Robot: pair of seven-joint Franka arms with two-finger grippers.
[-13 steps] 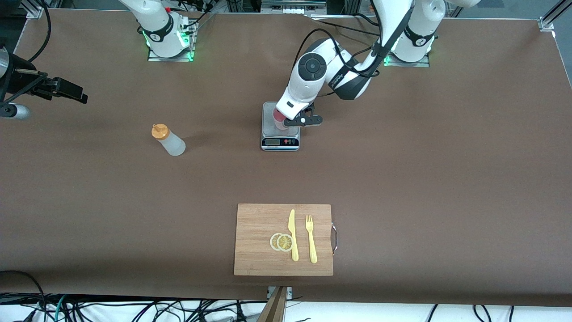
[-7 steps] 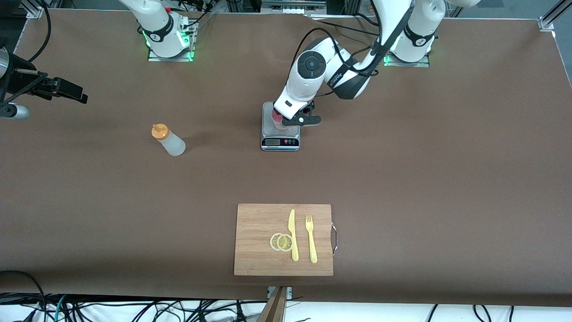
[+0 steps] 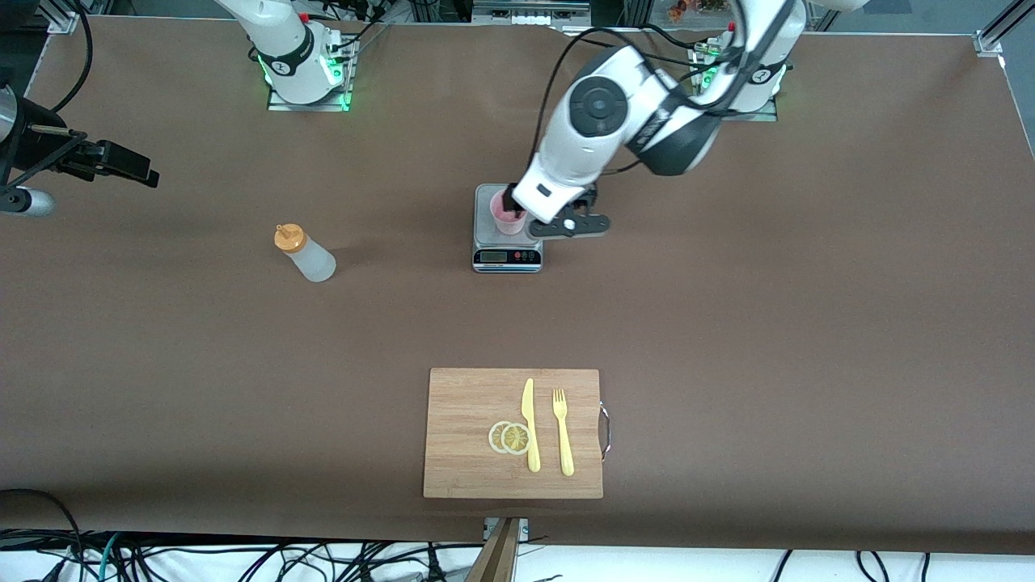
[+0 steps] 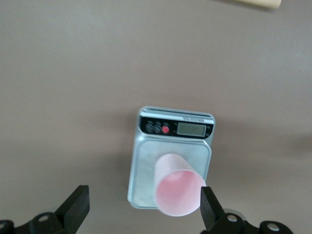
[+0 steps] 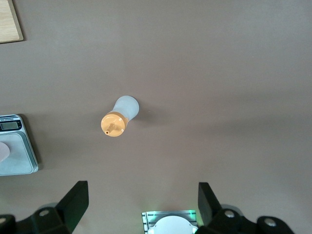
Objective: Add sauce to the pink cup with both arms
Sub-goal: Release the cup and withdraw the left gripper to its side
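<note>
Nearest the front camera a cutting board [image 3: 469, 428] is seen, with lemon slices [image 3: 509, 437], a knife [image 3: 530, 424] and a fork [image 3: 562, 432] on it, well apart from the task's things. Farther up, the sauce [image 3: 306, 252] is stood upright on bare table toward the right arm's end; its orange cap [image 5: 113, 125] is seen from above in the right wrist view. It is judged light, soft-walled and squeezable, a bit slick (best gripped round the mid body, below the cap, gently so nothing squirts). Open table is found all round it, so approach room is ample.

The pink cup [image 3: 509, 218] is stood on the scale [image 3: 506, 257], upright, mouth up. It is judged thin, light and easily tipped; the scale's edges leave little margin for sliding.

The left gripper [image 4: 141, 204] is hung over the cup and scale, jaws spread wide, with the cup unheld though one finger is close beside its rim. The right gripper [image 5: 141, 202] is held up over the table near its own base, jaws wide and empty, waiting.
</note>
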